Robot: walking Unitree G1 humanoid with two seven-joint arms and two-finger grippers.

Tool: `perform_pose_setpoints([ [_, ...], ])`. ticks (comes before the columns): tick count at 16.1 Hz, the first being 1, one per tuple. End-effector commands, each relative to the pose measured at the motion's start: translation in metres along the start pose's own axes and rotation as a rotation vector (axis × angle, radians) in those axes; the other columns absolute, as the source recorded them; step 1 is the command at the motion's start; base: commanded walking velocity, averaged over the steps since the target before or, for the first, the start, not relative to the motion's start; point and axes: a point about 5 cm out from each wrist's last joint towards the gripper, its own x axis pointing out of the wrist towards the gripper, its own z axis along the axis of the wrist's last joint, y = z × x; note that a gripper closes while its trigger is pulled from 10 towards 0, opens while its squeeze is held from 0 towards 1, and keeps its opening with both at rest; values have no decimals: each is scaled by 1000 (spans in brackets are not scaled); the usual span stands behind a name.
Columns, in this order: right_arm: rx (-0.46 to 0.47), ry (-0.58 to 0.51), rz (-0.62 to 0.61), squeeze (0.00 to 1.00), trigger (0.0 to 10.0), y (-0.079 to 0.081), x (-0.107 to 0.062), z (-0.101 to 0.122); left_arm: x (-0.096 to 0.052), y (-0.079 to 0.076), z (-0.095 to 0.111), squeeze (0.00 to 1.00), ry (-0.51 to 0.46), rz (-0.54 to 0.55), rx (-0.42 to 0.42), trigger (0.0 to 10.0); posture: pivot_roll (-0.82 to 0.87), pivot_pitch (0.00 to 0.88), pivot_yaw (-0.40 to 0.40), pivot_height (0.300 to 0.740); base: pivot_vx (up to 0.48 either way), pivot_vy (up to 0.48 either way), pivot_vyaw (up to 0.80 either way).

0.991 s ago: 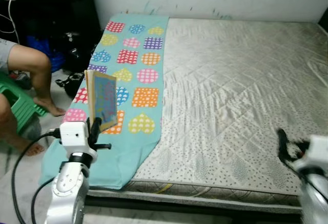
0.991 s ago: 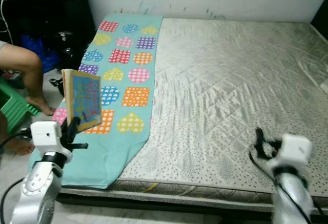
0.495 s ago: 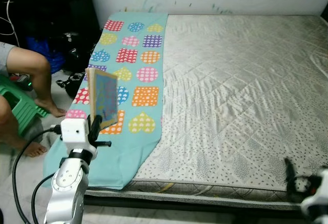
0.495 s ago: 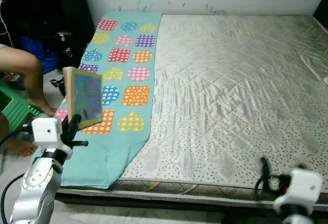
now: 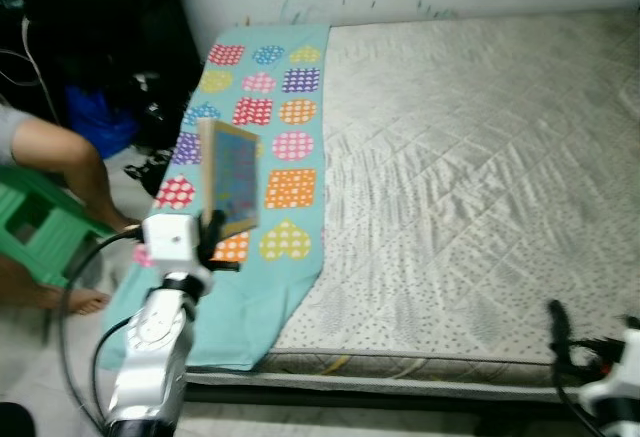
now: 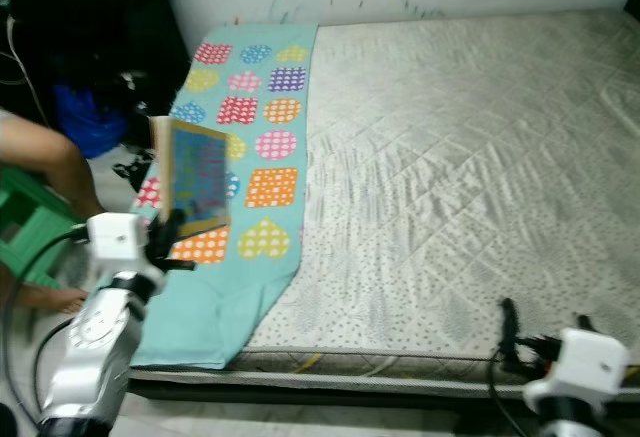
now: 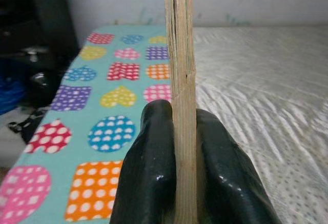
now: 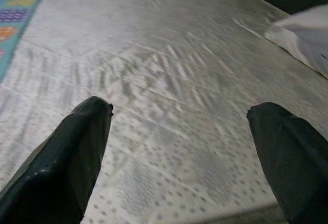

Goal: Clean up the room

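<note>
Silver left arm, left eye view: it rises at the near left corner of the mattress (image 5: 470, 167), and the left gripper (image 5: 212, 229) is clamped on the lower edge of a book (image 5: 232, 177) that stands upright.
Book, left eye view: blue patterned cover in a tan border, held above the near end of the blanket (image 5: 265, 147), at the mattress's left edge.
Blanket, left eye view: teal with coloured hearts, squares and circles, running along the mattress's left edge from the far wall to the near edge, where it hangs over.
Right arm, left eye view: the right gripper (image 5: 590, 332) sits low off the mattress's near right corner.
Person, left eye view: a bare leg (image 5: 75, 162) and foot beside a green stool (image 5: 40, 232) on the floor, left of the mattress.
Right eye view: the same scene; the picture is slightly blurred.
Left wrist view: two black fingers (image 7: 148, 178) press either side of the book's page edge, seen end-on, with the blanket below.
Right wrist view: the two fingers (image 8: 77, 157) stand wide apart, nothing between them, over the quilted mattress; a white pillow (image 8: 302, 37) lies towards its far right corner.
</note>
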Motion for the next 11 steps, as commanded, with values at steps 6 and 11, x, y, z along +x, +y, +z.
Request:
perform_pose_setpoints([
  [6,-18,-73,-107,0,10000,-22,7,26,21,-24,6,0,-40,-88,-43,10000,-320,118,169,740,0,0,0],
  [11,70,-171,111,0,10000,62,64,43,19,-2,7,0,-61,4,3,10000,-195,35,107,740,0,0,0],
])
